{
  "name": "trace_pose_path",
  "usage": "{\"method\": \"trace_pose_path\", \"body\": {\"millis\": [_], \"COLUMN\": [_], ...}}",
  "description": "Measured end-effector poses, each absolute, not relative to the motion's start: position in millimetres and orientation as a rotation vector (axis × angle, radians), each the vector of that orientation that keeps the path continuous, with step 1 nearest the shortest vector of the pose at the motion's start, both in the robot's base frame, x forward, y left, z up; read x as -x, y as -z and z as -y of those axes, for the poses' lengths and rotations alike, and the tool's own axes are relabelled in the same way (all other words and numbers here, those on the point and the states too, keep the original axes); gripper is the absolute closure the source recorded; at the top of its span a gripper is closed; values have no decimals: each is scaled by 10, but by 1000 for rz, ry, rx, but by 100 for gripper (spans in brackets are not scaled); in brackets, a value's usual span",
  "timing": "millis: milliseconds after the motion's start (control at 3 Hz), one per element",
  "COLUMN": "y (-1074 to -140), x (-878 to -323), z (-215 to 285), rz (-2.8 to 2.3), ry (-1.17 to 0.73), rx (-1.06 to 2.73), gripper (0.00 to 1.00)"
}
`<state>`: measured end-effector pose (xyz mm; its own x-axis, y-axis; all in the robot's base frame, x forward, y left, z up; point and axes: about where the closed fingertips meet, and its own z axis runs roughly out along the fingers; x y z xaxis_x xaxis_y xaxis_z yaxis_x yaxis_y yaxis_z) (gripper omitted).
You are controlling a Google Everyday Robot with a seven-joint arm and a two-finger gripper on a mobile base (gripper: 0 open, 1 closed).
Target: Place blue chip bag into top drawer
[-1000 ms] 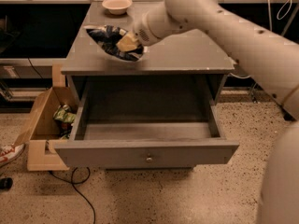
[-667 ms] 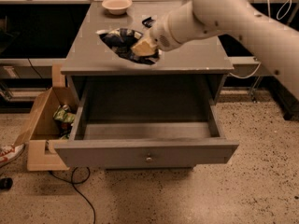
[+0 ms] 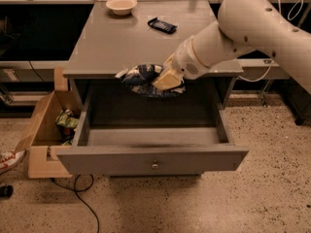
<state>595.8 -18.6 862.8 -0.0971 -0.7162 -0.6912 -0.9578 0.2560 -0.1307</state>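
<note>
The blue chip bag is crumpled dark blue foil with white markings. My gripper is shut on it and holds it in the air just in front of the tabletop's front edge, over the back of the open top drawer. The drawer is pulled far out; its grey front panel has a small round knob, and the part of its inside that shows holds nothing. My arm comes in from the upper right.
On the grey tabletop sit a small cream bowl and a flat dark rectangular packet. A tan cardboard box with green snack bags stands on the floor at left. A black cable lies on the floor.
My gripper has carried the blue chip bag forward off the tabletop and down, from above the table surface to over the open drawer.
</note>
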Motion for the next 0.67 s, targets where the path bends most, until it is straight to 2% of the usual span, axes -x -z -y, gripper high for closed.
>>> {"method": "trace_pose_path", "body": {"millis": [333, 667], "y": [-8235, -7927], "x": [-5783, -5863], "z": [172, 53], "rz": [-1956, -2038], "ry": [-506, -508], "rx": [1563, 1480], "gripper": [100, 100]}}
